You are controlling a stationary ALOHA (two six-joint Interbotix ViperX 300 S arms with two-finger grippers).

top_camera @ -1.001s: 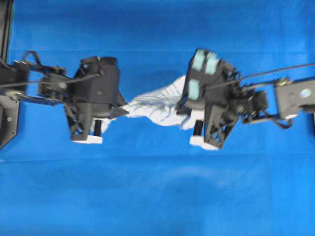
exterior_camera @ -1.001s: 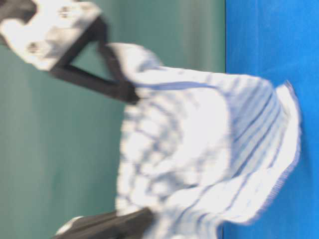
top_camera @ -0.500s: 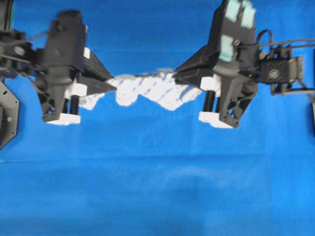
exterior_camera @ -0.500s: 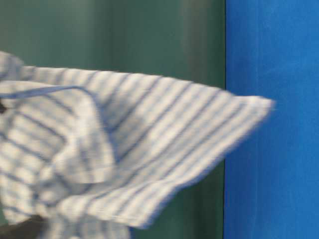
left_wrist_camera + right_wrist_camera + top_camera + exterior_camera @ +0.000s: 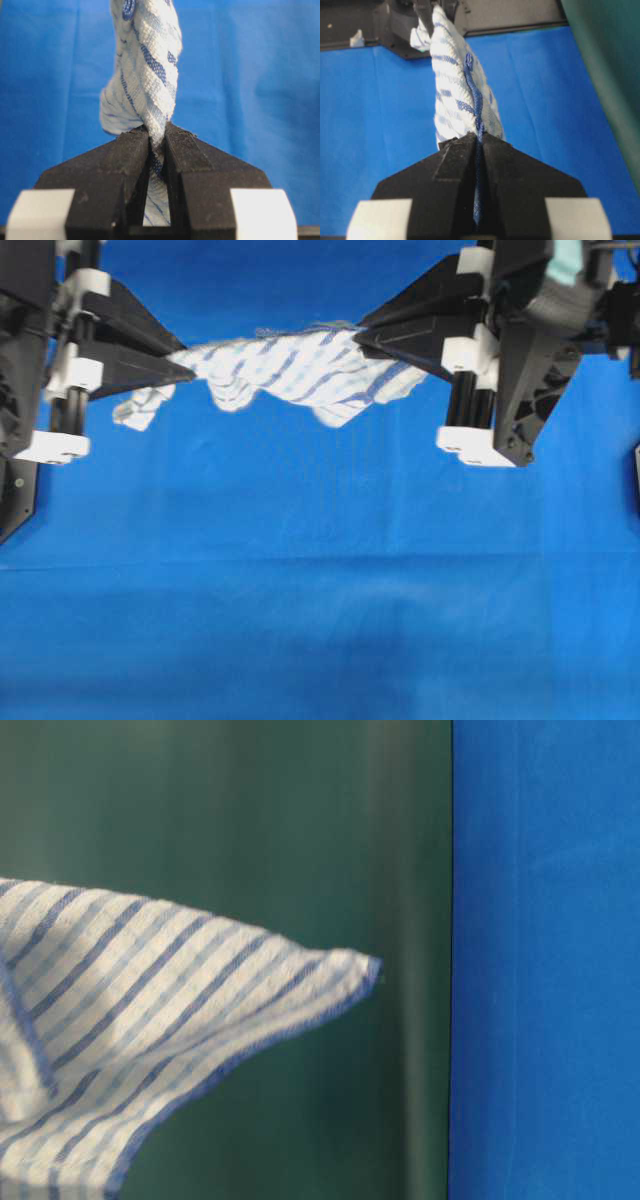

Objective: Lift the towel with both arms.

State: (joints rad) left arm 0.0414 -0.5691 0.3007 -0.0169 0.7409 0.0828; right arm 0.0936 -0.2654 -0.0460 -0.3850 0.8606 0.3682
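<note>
The towel (image 5: 290, 370), white with thin blue stripes, hangs stretched in the air between both arms above the blue cloth. My left gripper (image 5: 185, 365) is shut on its left end, with a loose corner dangling beside it. My right gripper (image 5: 362, 338) is shut on its right end. In the left wrist view the towel (image 5: 147, 65) is pinched between the black fingers (image 5: 122, 155) of the left gripper (image 5: 157, 137). In the right wrist view its blue hem (image 5: 475, 105) runs into the closed right gripper (image 5: 479, 137). A free corner of the towel (image 5: 200, 1000) shows in the table-level view.
The blue tablecloth (image 5: 320, 590) covers the table below. A dark green backdrop (image 5: 250, 820) stands behind the table in the table-level view. The left arm's black base (image 5: 15, 480) sits at the left edge, and the opposite arm's body (image 5: 395, 25) shows far back in the right wrist view.
Both arms have risen toward the overhead camera and spread apart, carrying the towel up off the table. The towel is pulled longer and flatter between the grippers.
</note>
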